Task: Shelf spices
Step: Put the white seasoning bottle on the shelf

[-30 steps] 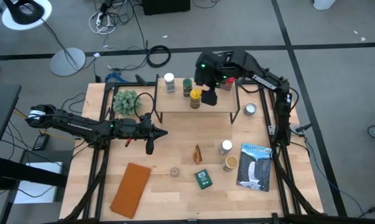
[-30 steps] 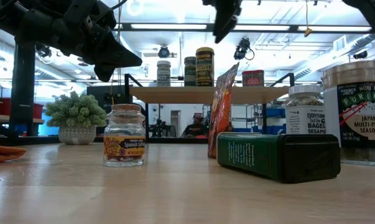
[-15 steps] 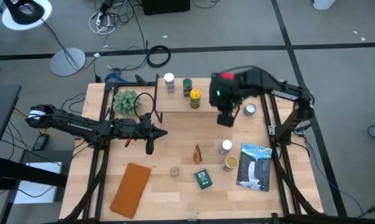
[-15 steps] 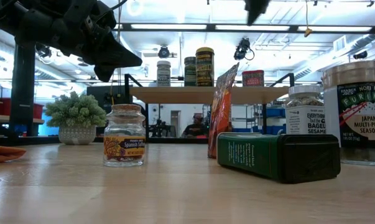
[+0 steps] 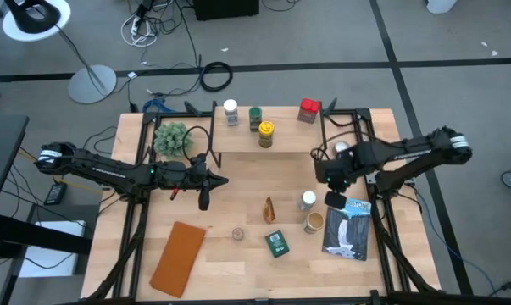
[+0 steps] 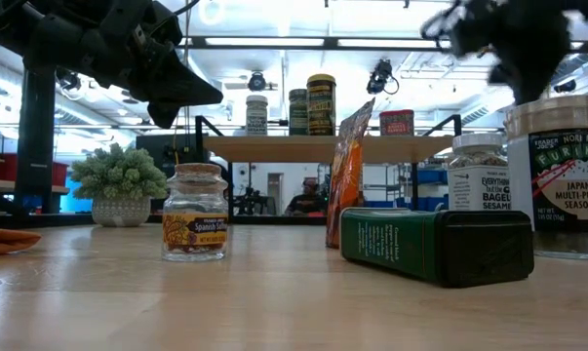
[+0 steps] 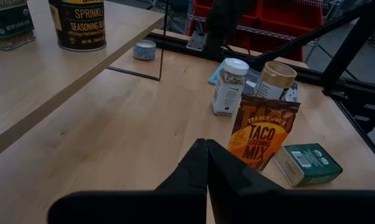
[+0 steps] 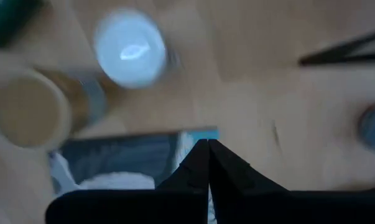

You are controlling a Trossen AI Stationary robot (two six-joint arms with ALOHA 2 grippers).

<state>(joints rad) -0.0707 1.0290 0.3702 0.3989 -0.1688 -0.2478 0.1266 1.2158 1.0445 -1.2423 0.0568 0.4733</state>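
Spices jar, white-lidded (image 5: 308,199), right of centre: rigid, light, slick glass; grip its body, since your right gripper (image 5: 335,201) hovers closed, empty.

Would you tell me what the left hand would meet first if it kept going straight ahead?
Probably the taco mix packet: the shut left hand points at it, though depth is uncertain.
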